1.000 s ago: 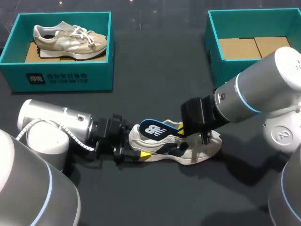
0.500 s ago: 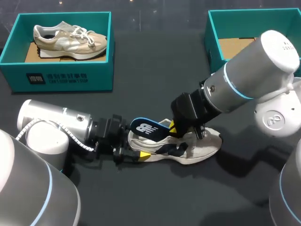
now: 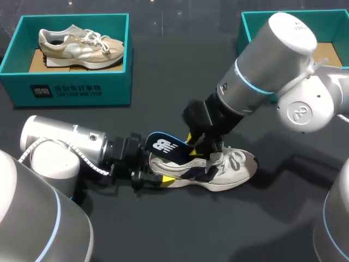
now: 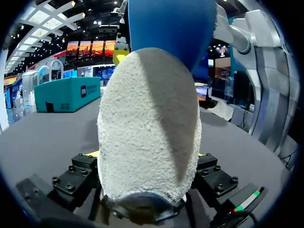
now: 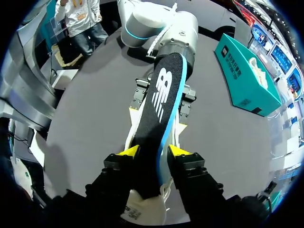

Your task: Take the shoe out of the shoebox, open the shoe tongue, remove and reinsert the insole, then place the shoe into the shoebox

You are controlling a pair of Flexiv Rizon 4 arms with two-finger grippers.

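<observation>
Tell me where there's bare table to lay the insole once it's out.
The widest bare table lies between the left shoebox and the right shoebox. Another strip runs in front of the shoe, toward the near edge. Around the shoe it is crowded: left arm and right arm meet there over the insole.

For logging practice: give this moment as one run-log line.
left end effector: shut on shoe heel | right end effector: shut on insole | insole: partly out of shoe
</observation>
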